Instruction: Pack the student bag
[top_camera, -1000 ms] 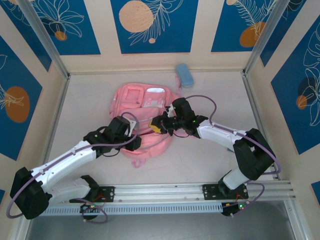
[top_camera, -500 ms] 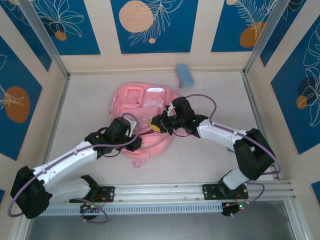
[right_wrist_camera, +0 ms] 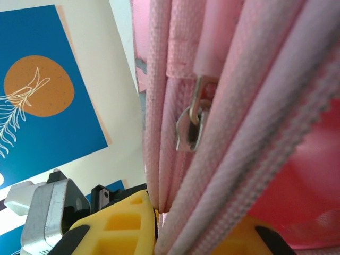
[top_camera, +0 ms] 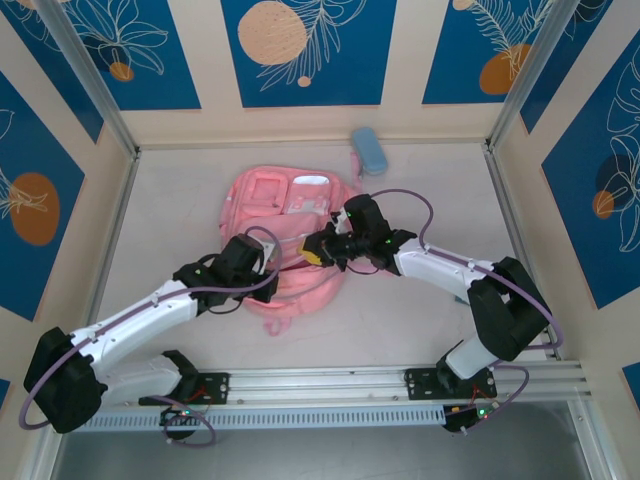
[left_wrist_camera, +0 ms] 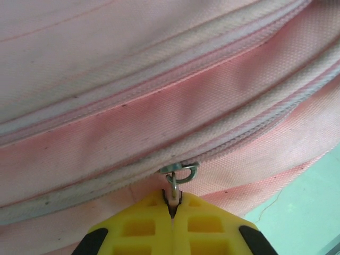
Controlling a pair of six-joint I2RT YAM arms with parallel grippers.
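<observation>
On the table's middle, between the two arms, we logged the student bag (top_camera: 285,215): soft pink fabric, lying flat, front pockets facing up.

Item, zipper pull (left_wrist_camera: 178,172): a small metal ring and tab on the bag's lower seam, the track beside it apparently closed.

Item, left gripper (left_wrist_camera: 172,212): yellow fingers pressed together, pinching only the thin tab of that zipper pull at their very tips.

Item, right gripper (top_camera: 314,251): clamped on a fold of the bag's edge, with piping and fabric running between its fingers. A second zipper slider (right_wrist_camera: 190,125) hung just above that grip, untouched.

Item, pencil case (top_camera: 369,150): light blue, against the far wall, close beside the bag and not yet packed.

Item, table (top_camera: 170,210): pale and smooth.

Hazards, as we judged them:
- The hold on the tab was shallow, so a quick or off-line pull could let it slip free.
- The right gripper's fold could slide out under tension. The whole bag would then drag across the smooth surface instead of unzipping.
- Slack cloth beside the track could bunch into the slider and jam it.
</observation>
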